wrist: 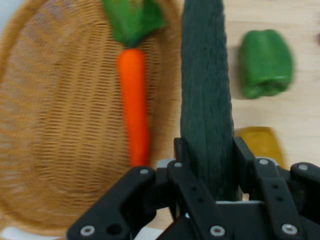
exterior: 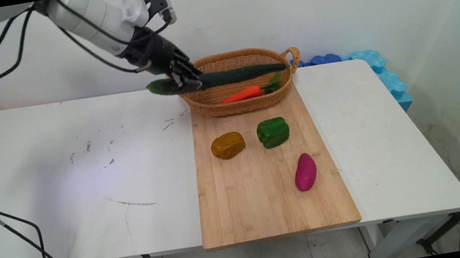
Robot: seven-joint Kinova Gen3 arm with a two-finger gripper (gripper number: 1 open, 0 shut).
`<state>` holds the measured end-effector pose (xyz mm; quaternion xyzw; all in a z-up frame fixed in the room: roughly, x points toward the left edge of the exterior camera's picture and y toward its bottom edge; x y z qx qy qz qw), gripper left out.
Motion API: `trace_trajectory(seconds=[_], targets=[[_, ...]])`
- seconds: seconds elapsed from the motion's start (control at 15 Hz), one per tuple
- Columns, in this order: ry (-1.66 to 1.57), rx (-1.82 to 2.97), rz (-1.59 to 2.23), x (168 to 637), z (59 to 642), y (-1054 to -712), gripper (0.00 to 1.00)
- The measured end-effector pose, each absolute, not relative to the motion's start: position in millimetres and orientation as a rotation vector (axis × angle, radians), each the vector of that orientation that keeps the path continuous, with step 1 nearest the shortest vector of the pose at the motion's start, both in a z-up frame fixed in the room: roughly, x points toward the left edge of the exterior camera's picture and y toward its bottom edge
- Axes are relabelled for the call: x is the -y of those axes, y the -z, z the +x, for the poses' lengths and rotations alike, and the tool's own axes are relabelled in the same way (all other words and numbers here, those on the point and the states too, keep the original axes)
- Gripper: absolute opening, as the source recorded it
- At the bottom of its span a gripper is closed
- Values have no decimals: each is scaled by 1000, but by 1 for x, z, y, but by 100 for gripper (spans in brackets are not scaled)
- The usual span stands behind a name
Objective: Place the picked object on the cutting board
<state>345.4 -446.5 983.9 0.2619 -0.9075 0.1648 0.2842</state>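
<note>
So the claw is clamping a long dark green cucumber near its left end, fingers pinching it from both sides; it's holding the thing level in the air, right over the near rim of the wicker basket; in the hand view the cucumber is running straight out from the jaws along the basket's edge, more over the rim than over the hollow.

Progress-wise, going purely by how stuff is lying: the cucumber is up off any surface and not resting in anything; an orange carrot with green leaves is already lying inside the basket; the rest is sitting out on the wooden cutting board that the basket is also standing on.

Moving outward on the board: a brownish-yellow potato and a green bell pepper are sitting side by side just in front of the basket; a purple sweet potato is lying further toward the near edge, well apart from them.

Anything in the way? I'm guessing the cucumber is about as long as the basket, so the rim and the handle on its right end are looking like the tight spots; the carrot is taking up part of the floor too; blue foam pieces are sitting behind the white table, off to the right.
</note>
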Motion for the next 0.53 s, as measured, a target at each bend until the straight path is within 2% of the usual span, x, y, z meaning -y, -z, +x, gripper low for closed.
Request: trace_trajectory(seconds=[0.53], targets=[[-248, 2429, 592, 384, 326, -973, 0]])
